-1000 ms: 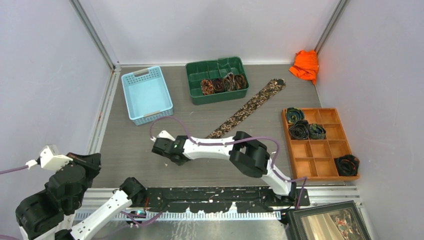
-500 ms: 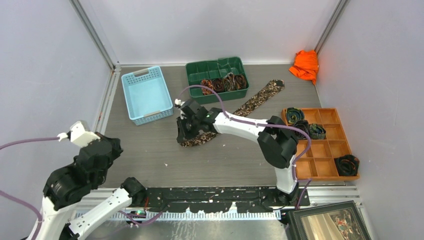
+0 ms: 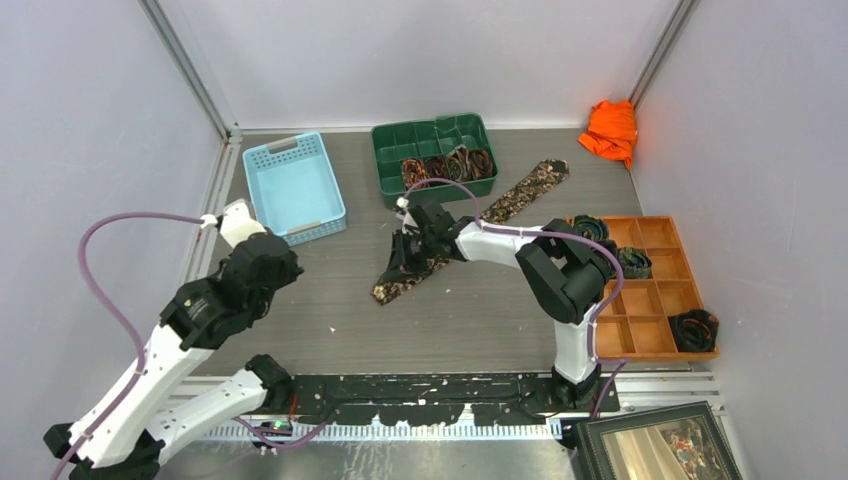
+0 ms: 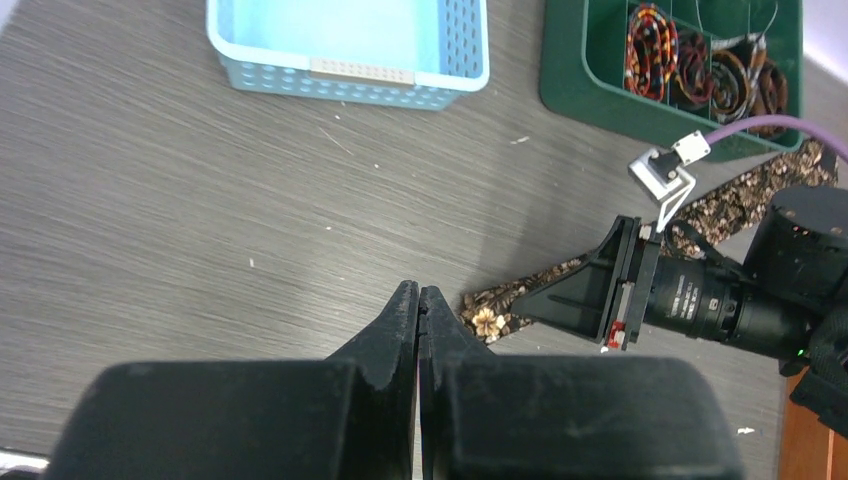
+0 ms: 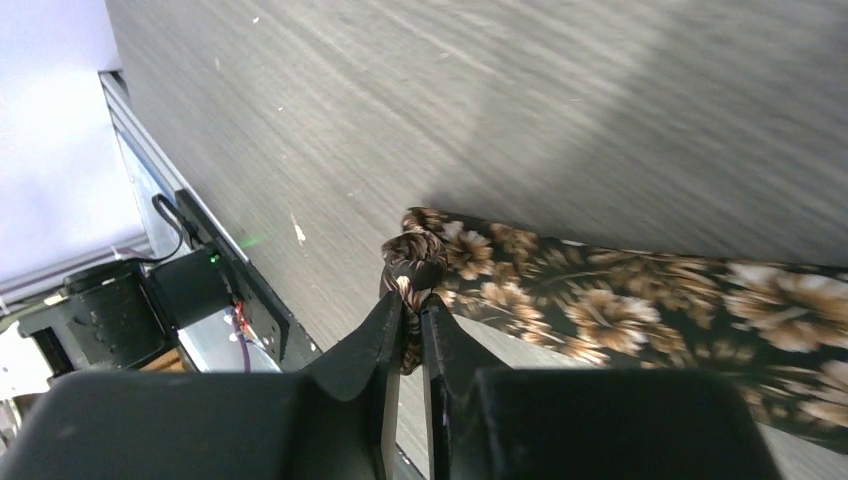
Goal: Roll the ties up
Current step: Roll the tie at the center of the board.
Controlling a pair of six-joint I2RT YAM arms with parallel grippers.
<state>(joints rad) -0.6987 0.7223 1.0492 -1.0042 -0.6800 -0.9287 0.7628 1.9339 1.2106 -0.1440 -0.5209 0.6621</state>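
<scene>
A long brown floral tie (image 3: 515, 195) lies diagonally across the table, its wide pointed end at the far right. My right gripper (image 3: 403, 262) is shut on the tie's narrow end; in the right wrist view the bunched fabric (image 5: 415, 255) sits between the jaws (image 5: 411, 300) and the tie (image 5: 620, 305) stretches away to the right. My left gripper (image 3: 286, 268) is shut and empty, above the table left of the tie. In the left wrist view its tips (image 4: 419, 298) are just left of the tie's end (image 4: 490, 320). Several rolled ties (image 3: 447, 165) sit in the green bin (image 3: 430, 128).
A light blue basket (image 3: 293, 190) stands at the back left. An orange compartment tray (image 3: 640, 325) at the right holds several dark coils (image 3: 600, 255). A bright orange cloth (image 3: 610, 130) lies in the back right corner. A framed picture (image 3: 660, 445) is at the near right.
My right gripper has moved away and to the right, drawing the tie's narrow end along. My left arm has come down a little and reached out over the table towards the tie.
</scene>
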